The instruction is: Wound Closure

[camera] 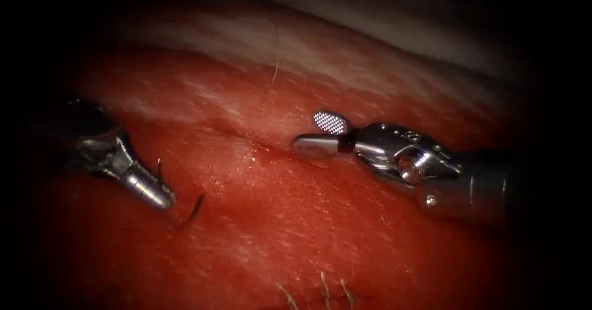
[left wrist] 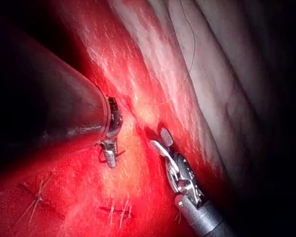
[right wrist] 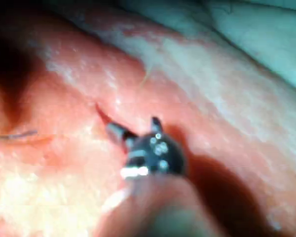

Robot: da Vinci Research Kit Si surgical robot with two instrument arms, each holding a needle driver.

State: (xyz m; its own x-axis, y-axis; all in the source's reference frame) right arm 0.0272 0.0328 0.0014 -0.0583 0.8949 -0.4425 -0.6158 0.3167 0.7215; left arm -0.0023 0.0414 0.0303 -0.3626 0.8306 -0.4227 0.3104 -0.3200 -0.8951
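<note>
My left tool [camera: 165, 200] is on the left side of the cut [camera: 246, 138] with its jaws shut on the dark curved needle [camera: 193, 210]. It grips the needle near the middle of the curve. One end rises behind the jaws and the other curls up to their right. The bend rests low against the tissue [camera: 296, 236]; I cannot tell whether it pierces it. My right tool [camera: 307, 132] holds nothing, its jaws spread open at the cut's right end. The left wrist view shows the left tool [left wrist: 110, 159], the needle [left wrist: 120, 153] and the open right tool [left wrist: 160, 138]. The right tool [right wrist: 134, 127] hovers by the cut [right wrist: 101, 114].
A thin thread [camera: 274, 69] lies loose over the pale upper tissue; the same thread [left wrist: 191, 59] trails there in the left wrist view. Cut ends of thread [camera: 322, 288] stick up near the lower edge, and more cut ends [left wrist: 119, 212] mark earlier stitches. The tissue around the cut is red.
</note>
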